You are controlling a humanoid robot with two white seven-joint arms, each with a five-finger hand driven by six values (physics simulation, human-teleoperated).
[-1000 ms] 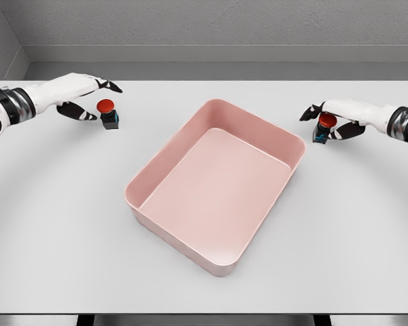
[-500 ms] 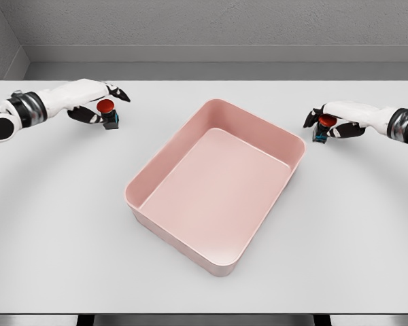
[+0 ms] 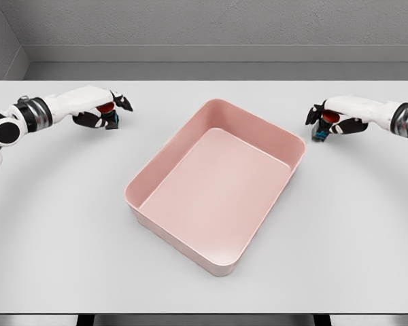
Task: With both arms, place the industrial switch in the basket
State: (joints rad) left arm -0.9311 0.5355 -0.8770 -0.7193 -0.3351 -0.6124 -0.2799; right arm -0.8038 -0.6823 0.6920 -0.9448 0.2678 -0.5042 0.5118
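Your left hand (image 3: 103,109) curled around red-capped switch (image 3: 107,109), ten o'clock of pink basket (image 3: 216,183); right hand (image 3: 330,119) pinching second switch (image 3: 320,133), two o'clock, on tabletop (image 3: 61,224).

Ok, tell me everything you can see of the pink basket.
The pink basket is a shallow rectangular tub with rounded corners and smooth, matte, plastic-looking walls. It holds nothing; its flat floor is bare. It sits flat on the white table, turned at an angle so one corner points toward the camera. Nothing touches it: the left hand and right hand are well off to its sides.
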